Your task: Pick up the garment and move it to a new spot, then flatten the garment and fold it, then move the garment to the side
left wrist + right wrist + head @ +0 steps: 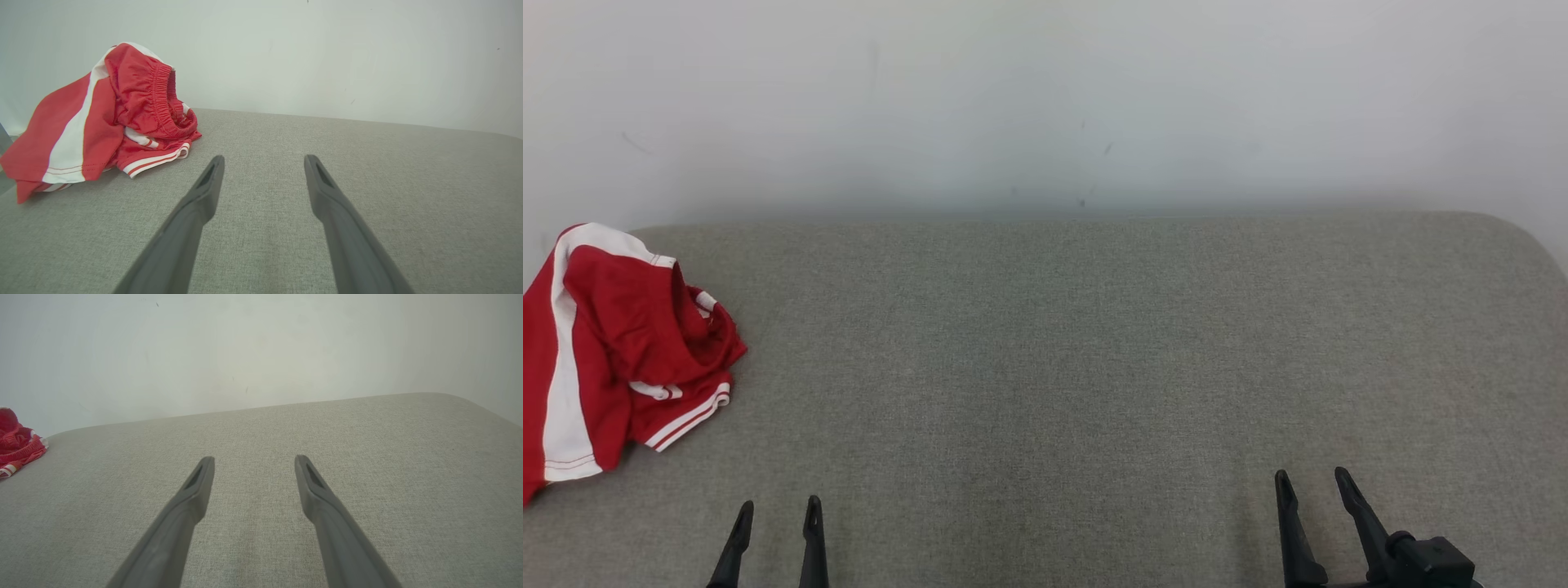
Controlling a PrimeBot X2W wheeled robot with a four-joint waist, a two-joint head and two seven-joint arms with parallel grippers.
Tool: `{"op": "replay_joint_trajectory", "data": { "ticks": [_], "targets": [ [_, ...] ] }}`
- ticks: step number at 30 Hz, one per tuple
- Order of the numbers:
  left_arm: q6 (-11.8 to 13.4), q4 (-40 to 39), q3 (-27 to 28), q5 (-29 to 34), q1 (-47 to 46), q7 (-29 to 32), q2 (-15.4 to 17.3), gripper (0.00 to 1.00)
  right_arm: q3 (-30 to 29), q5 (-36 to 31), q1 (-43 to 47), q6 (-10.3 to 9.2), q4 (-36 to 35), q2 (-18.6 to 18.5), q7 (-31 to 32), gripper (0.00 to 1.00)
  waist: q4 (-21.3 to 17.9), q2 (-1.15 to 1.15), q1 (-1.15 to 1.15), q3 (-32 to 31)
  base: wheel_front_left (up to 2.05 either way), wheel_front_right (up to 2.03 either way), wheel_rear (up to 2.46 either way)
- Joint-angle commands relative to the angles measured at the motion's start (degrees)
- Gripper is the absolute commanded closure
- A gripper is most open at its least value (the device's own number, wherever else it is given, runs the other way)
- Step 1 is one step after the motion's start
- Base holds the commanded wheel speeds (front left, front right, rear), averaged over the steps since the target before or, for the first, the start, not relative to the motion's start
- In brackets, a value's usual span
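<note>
Head view | garment (613, 351) at left edge of surface (1094, 367) | left claw (778, 502), right claw (1312, 473) wide

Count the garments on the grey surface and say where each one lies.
1. The red garment with white stripes lies crumpled at the left edge of the grey surface, ahead and left of the left claw. Its heap could hide another piece.

Grey fabric surface (1094, 343) — plain white wall (1045, 98).
</note>
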Motion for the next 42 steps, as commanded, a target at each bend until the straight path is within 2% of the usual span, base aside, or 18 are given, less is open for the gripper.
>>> {"op": "replay_joint_trajectory", "data": {
  "ticks": [1,21,29,42],
  "targets": [
    [-0.26,0.03,0.2,-0.15,0.05,-0.36,-0.06,0.0,0.07,0.41,0.35,0.21,0.07,-0.12,-0.16,0.0,-0.03,0.0,0.0,0.01,0.0,0.0,0.0],
    [0.15,0.68,0.52,0.01,-0.54,-0.35,-0.06,0.0,0.4,0.46,0.71,0.21,0.11,-0.12,-0.16,0.0,1.71,0.0,0.0,-0.12,0.0,0.0,0.0],
    [0.63,1.22,1.18,-0.51,-0.67,-0.35,-0.05,0.0,0.82,0.57,0.94,0.2,0.15,-0.12,-0.16,0.0,5.22,0.0,0.0,-0.13,0.0,0.0,0.0],
    [1.55,1.98,2.09,-0.45,-0.28,-0.29,-0.04,0.0,1.26,0.92,1.65,0.2,0.35,-0.12,-0.16,0.0,13.99,0.0,0.0,-0.41,0.0,0.0,0.0]
  ]
}}
